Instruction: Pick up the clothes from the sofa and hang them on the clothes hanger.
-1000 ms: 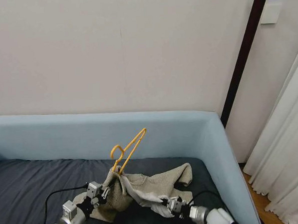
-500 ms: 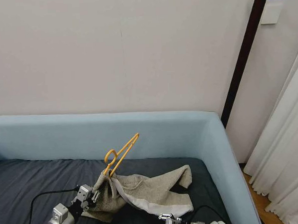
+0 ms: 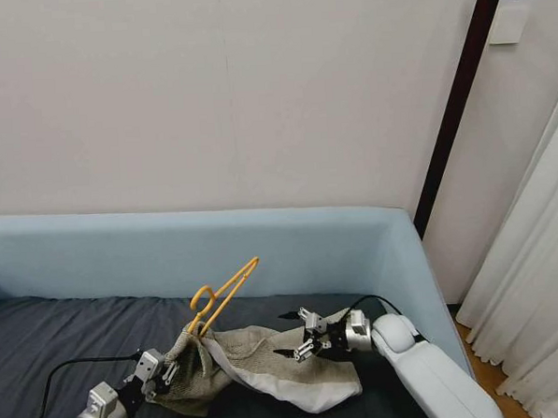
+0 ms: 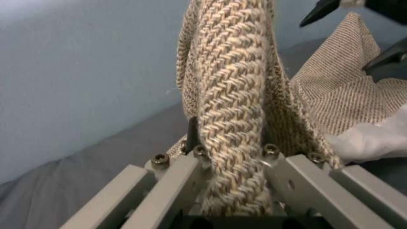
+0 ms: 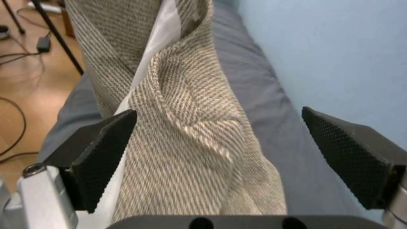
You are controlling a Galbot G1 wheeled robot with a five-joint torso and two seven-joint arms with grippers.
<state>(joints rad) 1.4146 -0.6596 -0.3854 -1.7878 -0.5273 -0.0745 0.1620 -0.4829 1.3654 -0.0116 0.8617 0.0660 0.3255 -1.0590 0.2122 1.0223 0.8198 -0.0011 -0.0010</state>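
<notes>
A beige knit garment (image 3: 268,357) with white lining lies bunched on the dark sofa seat (image 3: 52,343). An orange hanger (image 3: 222,292) sticks up tilted from its left end. My left gripper (image 3: 161,372) is shut on that bunched end; in the left wrist view the grey fingers (image 4: 159,183) clamp a thick roll of the knit garment (image 4: 232,95), held at the left gripper (image 4: 232,160). My right gripper (image 3: 302,336) stands open at the garment's right part. In the right wrist view its black pads (image 5: 102,152) spread wide on either side of the knit garment (image 5: 184,129), the right gripper (image 5: 222,157) not touching it.
The light blue sofa backrest (image 3: 122,255) runs behind the garment and its side wall (image 3: 424,295) rises on the right. White curtains (image 3: 535,280) and a dark door frame (image 3: 456,106) stand beyond. A wooden floor with cables (image 5: 25,57) shows past the seat edge.
My right gripper has risen from the picture's lower edge to the garment's far right part. My left gripper has drawn the hanger and the bunched end leftward and lower.
</notes>
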